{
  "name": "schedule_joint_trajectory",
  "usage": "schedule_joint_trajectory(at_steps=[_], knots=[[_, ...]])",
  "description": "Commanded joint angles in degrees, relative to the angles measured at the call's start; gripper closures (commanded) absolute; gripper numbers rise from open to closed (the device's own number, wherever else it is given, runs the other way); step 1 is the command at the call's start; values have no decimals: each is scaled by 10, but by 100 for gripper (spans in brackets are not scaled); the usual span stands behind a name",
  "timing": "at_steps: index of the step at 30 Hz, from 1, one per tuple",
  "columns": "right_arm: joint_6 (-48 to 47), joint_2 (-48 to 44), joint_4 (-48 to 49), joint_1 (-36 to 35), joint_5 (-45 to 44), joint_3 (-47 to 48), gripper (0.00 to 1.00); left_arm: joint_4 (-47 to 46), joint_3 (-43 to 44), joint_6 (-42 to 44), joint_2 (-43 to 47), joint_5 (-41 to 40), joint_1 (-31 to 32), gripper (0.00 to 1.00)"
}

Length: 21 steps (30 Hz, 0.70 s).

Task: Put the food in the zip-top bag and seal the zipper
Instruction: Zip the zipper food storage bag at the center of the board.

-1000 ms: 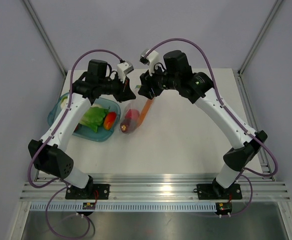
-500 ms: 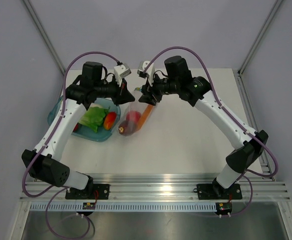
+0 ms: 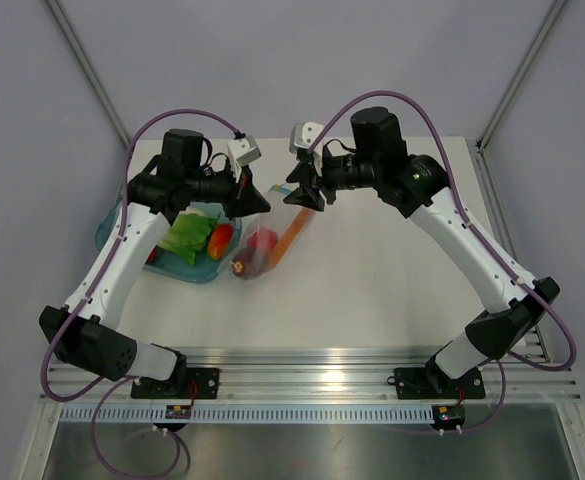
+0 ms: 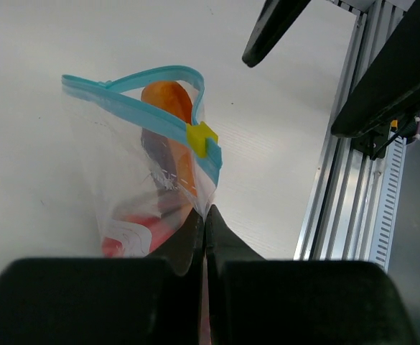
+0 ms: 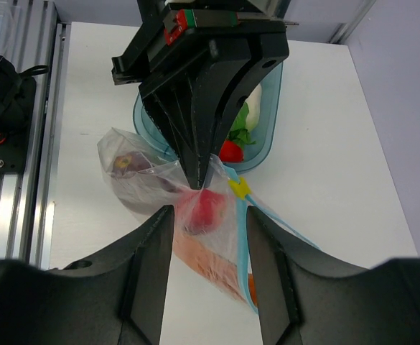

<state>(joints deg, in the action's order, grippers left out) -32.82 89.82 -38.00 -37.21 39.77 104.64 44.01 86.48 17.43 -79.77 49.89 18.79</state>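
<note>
- One zip-top bag (image 4: pixel 134 172) is pinched at its top edge by the left fingers (image 4: pixel 227 248), which are closed tight on the plastic. It hangs just to the right of the one teal bowl (image 3: pixel 200 275). I cannot tell whether its bottom touches the counter (image 3: pixel 372 280).
- Three food pieces show through the bag: one orange carrot (image 4: pixel 168 100), one dark purple piece (image 4: pixel 156 147) and one red round piece (image 5: pixel 204 208).
- The zipper (image 4: pixel 134 108) gapes, its two teal strips bowed apart in a loop. One yellow slider (image 4: pixel 202 138) sits at the end nearest the left fingers.
- The bowl holds a green leafy piece (image 3: pixel 187 235), a red-orange piece (image 3: pixel 220 240) beside it on the bag's side, and a white piece (image 5: pixel 253 97). The left arm hides part of the bowl, so the count may fall short.
- The right fingers (image 5: pixel 148 266) are about half open and hold nothing. They hover past the bag on the side away from the bowl, apart from the plastic.
</note>
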Motion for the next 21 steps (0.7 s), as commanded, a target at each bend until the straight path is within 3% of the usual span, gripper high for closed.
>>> schedule_joint_trajectory(at_steps=[1,16,21], knots=[[-14,4,0,5,26,7,48,-15,2,23,26,53,1,100],[-36,43,-38,7,61,48,48,37,18,75,15,93,1,100],[-28,54,-41,7,74,56,55,42,26,79,9,93,1,100]])
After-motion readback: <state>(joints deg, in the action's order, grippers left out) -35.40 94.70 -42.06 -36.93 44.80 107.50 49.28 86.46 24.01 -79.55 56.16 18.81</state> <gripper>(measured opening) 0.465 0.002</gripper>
